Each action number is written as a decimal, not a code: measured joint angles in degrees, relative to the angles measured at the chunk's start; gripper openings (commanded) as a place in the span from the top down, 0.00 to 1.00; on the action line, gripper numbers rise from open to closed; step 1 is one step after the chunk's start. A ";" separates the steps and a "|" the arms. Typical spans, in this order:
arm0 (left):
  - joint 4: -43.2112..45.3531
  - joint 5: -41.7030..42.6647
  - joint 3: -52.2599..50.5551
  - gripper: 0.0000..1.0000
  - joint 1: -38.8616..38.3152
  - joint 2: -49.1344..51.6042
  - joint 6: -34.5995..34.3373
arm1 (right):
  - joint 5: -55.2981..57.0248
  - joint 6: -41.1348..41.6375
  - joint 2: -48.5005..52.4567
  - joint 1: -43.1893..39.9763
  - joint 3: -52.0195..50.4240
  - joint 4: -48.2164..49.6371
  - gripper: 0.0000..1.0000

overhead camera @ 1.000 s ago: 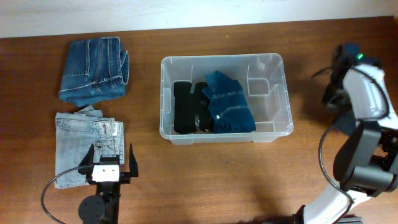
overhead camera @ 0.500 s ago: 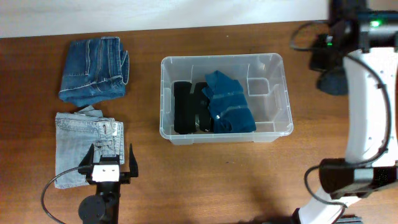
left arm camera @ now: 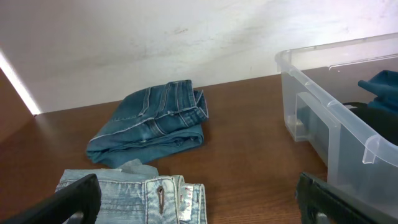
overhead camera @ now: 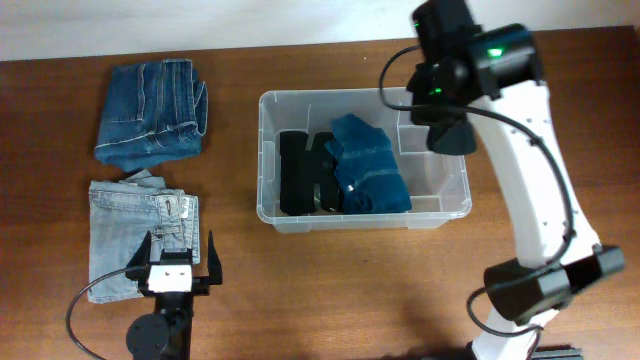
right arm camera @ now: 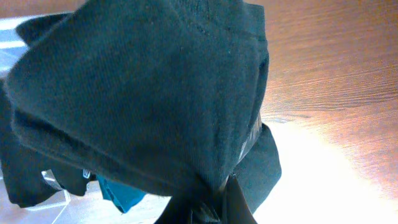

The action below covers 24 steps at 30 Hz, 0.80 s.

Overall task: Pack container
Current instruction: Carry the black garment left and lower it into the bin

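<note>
The clear plastic container (overhead camera: 440,212) stands at the table's middle. A folded black garment (overhead camera: 298,175) and a blue garment (overhead camera: 368,170) lie in its left and middle part. My right gripper (overhead camera: 440,100) is shut on a dark blue-grey garment (overhead camera: 452,137) and holds it above the container's right end. In the right wrist view this garment (right arm camera: 143,87) fills the frame and hangs over the shut fingers (right arm camera: 214,202). My left gripper (overhead camera: 178,262) is open and empty at the front left, over the edge of light jeans (overhead camera: 120,230). The container's near wall (left arm camera: 329,106) shows in the left wrist view.
Folded dark blue jeans (overhead camera: 150,112) lie at the back left, also in the left wrist view (left arm camera: 152,121). The folded light jeans (left arm camera: 124,196) lie in front of them, between my left fingers (left arm camera: 199,202). A white wall runs along the table's far edge.
My right arm has swung from the table's far right edge to over the container's right end, carrying the dark garment. The left arm has not moved.
</note>
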 measured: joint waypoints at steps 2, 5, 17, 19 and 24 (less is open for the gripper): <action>0.00 0.00 0.00 0.01 0.00 0.00 -0.02 | -0.39 0.48 1.38 1.09 -0.90 0.81 0.96; 0.00 0.00 0.00 0.01 0.00 0.00 -0.02 | -1.07 1.49 3.26 2.38 -2.27 2.10 0.96; 0.00 0.00 0.00 0.01 0.00 0.00 -0.02 | -2.56 4.26 8.63 3.54 -5.25 3.21 0.96; 0.00 0.00 0.00 0.01 0.00 0.00 -0.02 | -2.58 4.31 9.40 3.54 -5.25 3.17 0.96; 0.00 0.00 0.00 0.01 0.00 0.00 -0.02 | -2.54 5.14 12.26 3.54 -5.38 3.28 0.96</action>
